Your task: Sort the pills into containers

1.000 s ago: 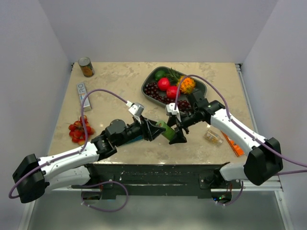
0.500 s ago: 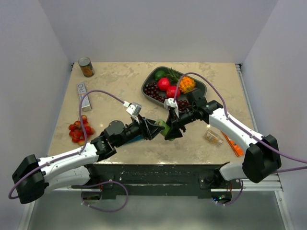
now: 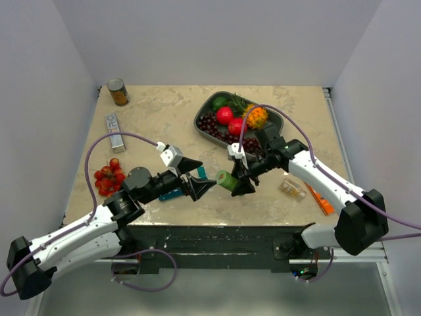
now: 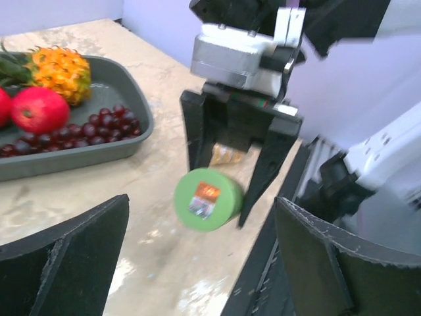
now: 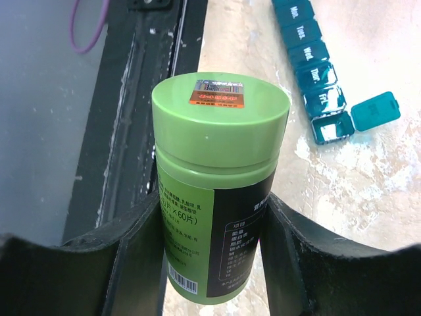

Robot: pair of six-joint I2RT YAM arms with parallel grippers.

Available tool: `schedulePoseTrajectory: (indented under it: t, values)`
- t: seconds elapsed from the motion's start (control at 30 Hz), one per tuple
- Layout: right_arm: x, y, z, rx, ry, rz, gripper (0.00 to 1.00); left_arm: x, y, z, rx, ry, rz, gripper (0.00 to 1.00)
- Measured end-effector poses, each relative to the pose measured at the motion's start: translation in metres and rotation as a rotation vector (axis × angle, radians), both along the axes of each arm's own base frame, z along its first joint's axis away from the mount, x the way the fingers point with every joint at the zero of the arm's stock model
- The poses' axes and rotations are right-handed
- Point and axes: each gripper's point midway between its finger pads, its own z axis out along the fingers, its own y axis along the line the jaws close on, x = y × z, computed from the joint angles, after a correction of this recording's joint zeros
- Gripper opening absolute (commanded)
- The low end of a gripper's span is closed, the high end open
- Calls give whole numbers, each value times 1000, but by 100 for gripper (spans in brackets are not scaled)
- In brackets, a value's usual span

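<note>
Spanning the frame, a marbled beige table [image 3: 164, 112] carries two white-and-black arms reaching in from its near edge toward each other. The left arm [image 3: 85, 227] ends in the left gripper [image 3: 205, 179], its jaws spread wide and holding nothing, pointed at the lid of a green bottle [image 5: 217, 164]. The right arm [image 3: 322, 178] ends in the right gripper [image 5: 210, 243], whose jaws pinch the bottle's labelled body from both sides, the bottle tipped sideways and, it seems, clear of the tabletop. Near the middle of the table's back edge sits a dark grey fruit tray [image 4: 125, 85] with grapes, red fruit and a small pineapple. The teal pill organizer [image 5: 309, 56] lies flat on the table near the front edge, mostly hidden beneath the left arm in the overhead view and well seen by the right wrist camera; its end compartment [image 5: 327, 128] stands open, lid flipped aside. Smaller items ring the scene: a silver box [image 3: 115, 130], a bunch of tomatoes [image 3: 110, 176] and a can [image 3: 118, 92].
</note>
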Motion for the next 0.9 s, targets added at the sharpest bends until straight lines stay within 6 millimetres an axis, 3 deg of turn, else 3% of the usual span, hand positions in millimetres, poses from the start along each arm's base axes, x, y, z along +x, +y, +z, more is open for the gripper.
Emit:
schedulePoseTrajectory:
  t: [0.2,0.37,0.6,0.9]
  values:
    - [-10,-11,-8,-23,-58,47,0,-24,12,-9,158,-190,-121,95]
    - [-14,-15,-14,-42,-66,62,0,-37,9,-13,216,-307,-222,95]
    - [-12,-16,-16,-50,-80,65,0,-35,-5,-50,342,-272,-321,95]
    - [-14,-17,-19,-52,-78,68,0,-35,-15,-44,356,-321,-381,92]
